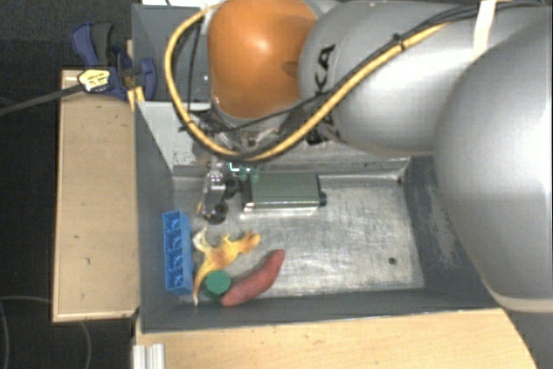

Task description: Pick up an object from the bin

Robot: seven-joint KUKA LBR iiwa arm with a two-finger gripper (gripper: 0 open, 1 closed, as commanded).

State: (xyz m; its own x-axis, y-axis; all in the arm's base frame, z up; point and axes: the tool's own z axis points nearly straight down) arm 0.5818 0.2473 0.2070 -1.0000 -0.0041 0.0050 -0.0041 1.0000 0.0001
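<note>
Yellow crumpled toy (pixel 226 248) sat in the bin's (pixel 363 229) lower-left corner beside a red sausage-shaped piece (pixel 256 277) — looked light and soft, so I'd pinch its middle. Fingers (pixel 210 205) hung over it — couldn't tell if open or closed.

One camera looks obliquely down, close over the bin (pixel 363 242).

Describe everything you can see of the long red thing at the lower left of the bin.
The long red thing is a smooth, sausage-like shape with rounded ends, looking like plastic. It lies flat on the bin floor at the lower left, slanted, right end higher in the view. Its left end meets a small green piece; a yellow thing lies just above. The gripper is apart from it.
</note>
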